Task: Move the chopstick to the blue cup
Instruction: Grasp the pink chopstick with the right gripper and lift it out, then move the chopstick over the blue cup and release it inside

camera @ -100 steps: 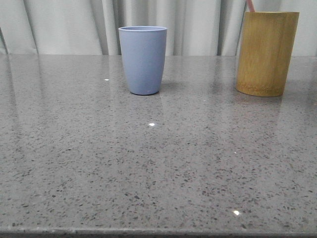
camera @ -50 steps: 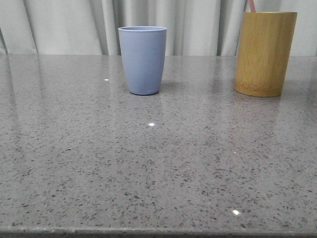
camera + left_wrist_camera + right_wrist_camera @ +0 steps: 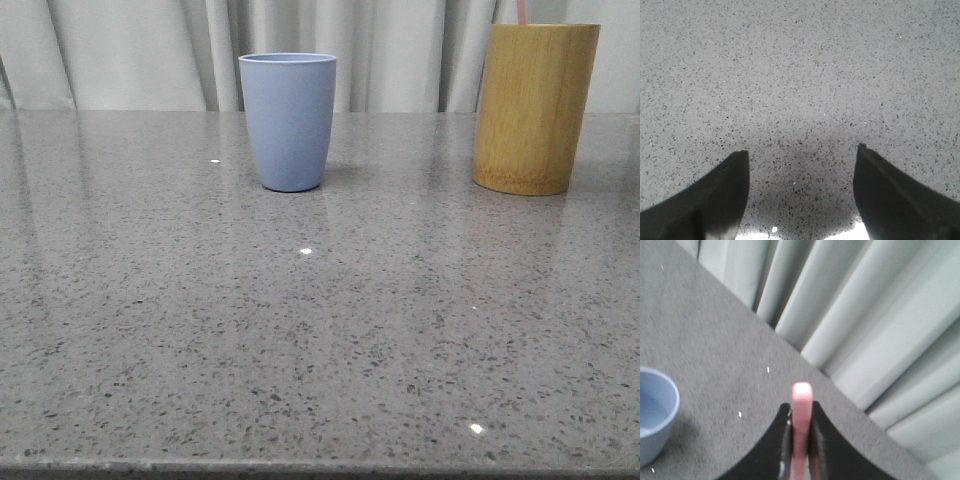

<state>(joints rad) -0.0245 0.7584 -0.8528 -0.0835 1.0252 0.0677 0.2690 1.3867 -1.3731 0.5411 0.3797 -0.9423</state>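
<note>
- We count two cups on the grey speckled table (image 3: pixel 300 330) in the front view: one blue cup (image 3: pixel 288 120) and one bamboo cup (image 3: pixel 535 105).
- The blue cup stands upright toward the far edge, at about 11 o'clock from the table's centre; the bamboo cup stands upright at about 1 o'clock, well apart from it.
- We count one chopstick (image 3: pixel 801 427). In the right wrist view it is pale pink and sits squeezed between the two dark fingers of the right gripper (image 3: pixel 800 460), its rounded end projecting past the fingertips.
- The right jaws are clenched on the chopstick, with no gap visible on either side of it.
- In the front view a short pink tip (image 3: pixel 522 10) rises just above the bamboo cup's rim, at the frame's top edge.
- In the right wrist view part of the blue cup's rim is visible at about 8 o'clock from the chopstick's end, apart from it.
- The left gripper (image 3: pixel 800 160) hangs over bare table; its jaws are released, spread wide with nothing between them.
- Pale pleated curtains (image 3: pixel 400 50) hang behind the table.
</note>
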